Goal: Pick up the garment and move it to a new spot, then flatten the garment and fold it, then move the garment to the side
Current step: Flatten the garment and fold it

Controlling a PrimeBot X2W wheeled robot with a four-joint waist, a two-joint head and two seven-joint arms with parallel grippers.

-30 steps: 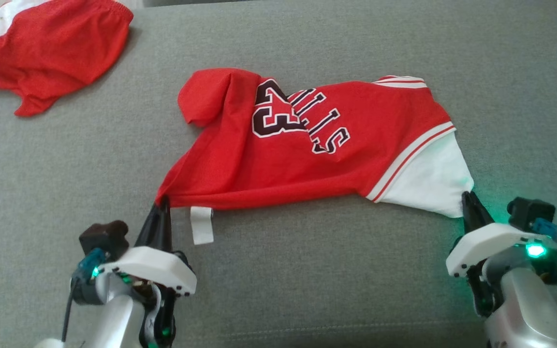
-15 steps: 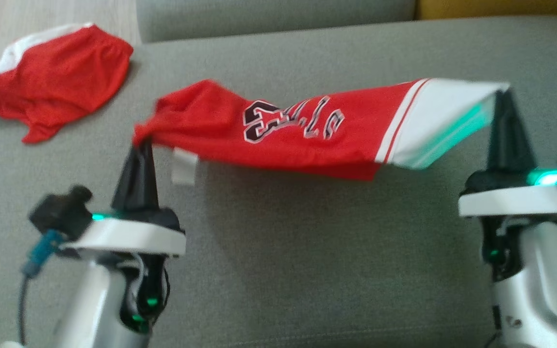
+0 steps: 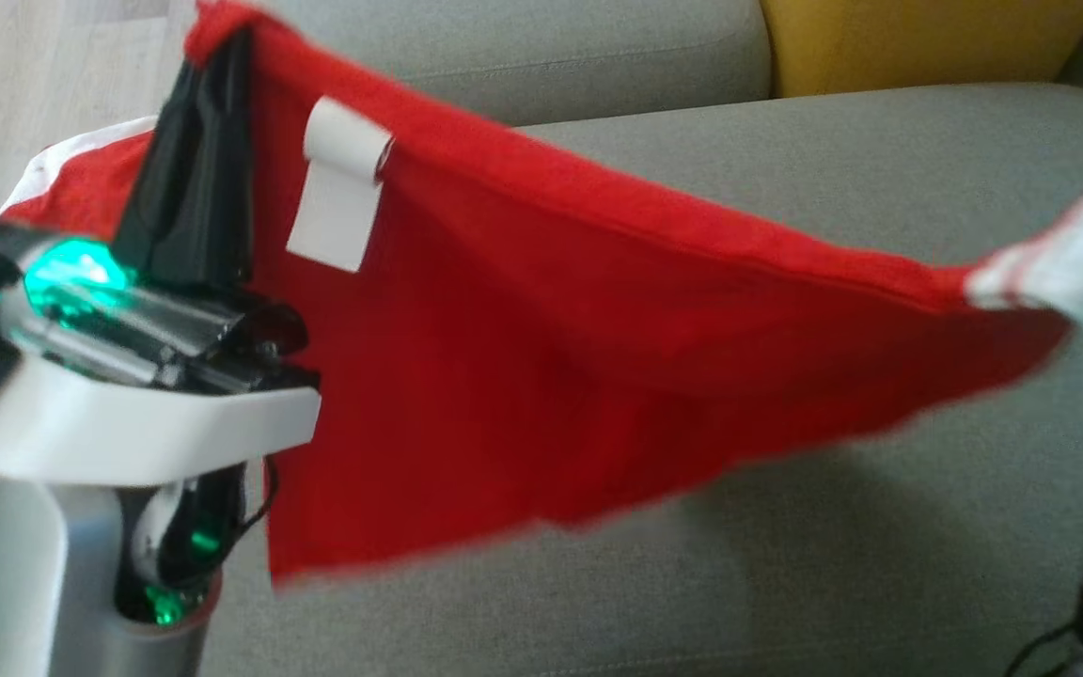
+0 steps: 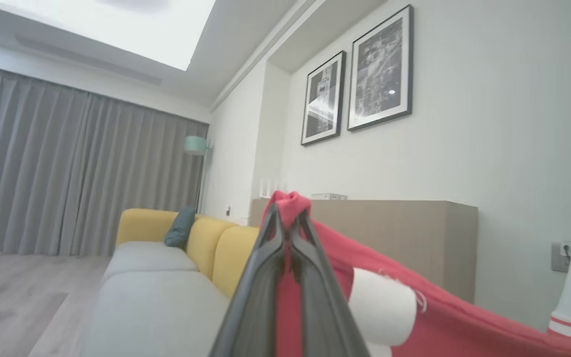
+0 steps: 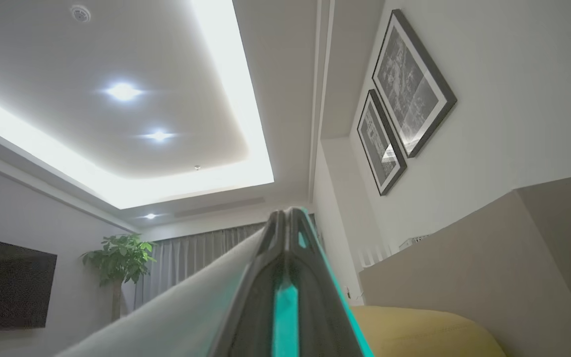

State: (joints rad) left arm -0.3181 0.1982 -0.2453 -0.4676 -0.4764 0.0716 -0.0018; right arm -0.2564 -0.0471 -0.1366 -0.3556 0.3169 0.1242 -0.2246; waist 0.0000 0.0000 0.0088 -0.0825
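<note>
left claw at 10 o'clock, fingers pointing up, clamped on a corner of the red garment. The garment hangs stretched in the air above the grey sofa. right claw at 3 o'clock, fingers angled up, pinched shut on the garment's white end.

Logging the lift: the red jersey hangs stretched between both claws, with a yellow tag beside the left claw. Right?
No: the tag is white, not yellow, as the head view shows. The red jersey does hang stretched between the left claw and right claw.
</note>
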